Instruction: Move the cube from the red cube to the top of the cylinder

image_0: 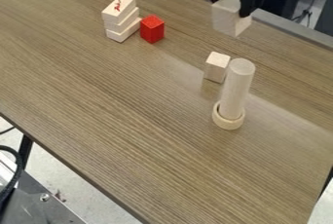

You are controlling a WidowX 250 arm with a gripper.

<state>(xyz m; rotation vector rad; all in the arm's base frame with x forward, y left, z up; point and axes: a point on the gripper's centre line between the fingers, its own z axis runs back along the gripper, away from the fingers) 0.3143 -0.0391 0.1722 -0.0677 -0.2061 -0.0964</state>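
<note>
Wood-grain bench (pixel 123 121) | Jaws: pinching pale cube (pixel 226 18), raised, upper right | Target: upright cylinder (pixel 238 84) in ring (pixel 228 122), small block (pixel 215 67) close by | Red cube (pixel 152 28): beside stacked blocks (pixel 120 16) | Procedure: carry above cylinder height, centre, lower level, release only on flat contact.

the gripper (pixel 230 8) holds a pale cube (pixel 228 22) above the table (pixel 130 121), at upper right. a cylinder (pixel 235 89) stands upright in a ring (pixel 228 123), with a small block (pixel 215 68) just beside it; a red cube (pixel 152 29) sits beside three stacked blocks (pixel 120 18).
</note>
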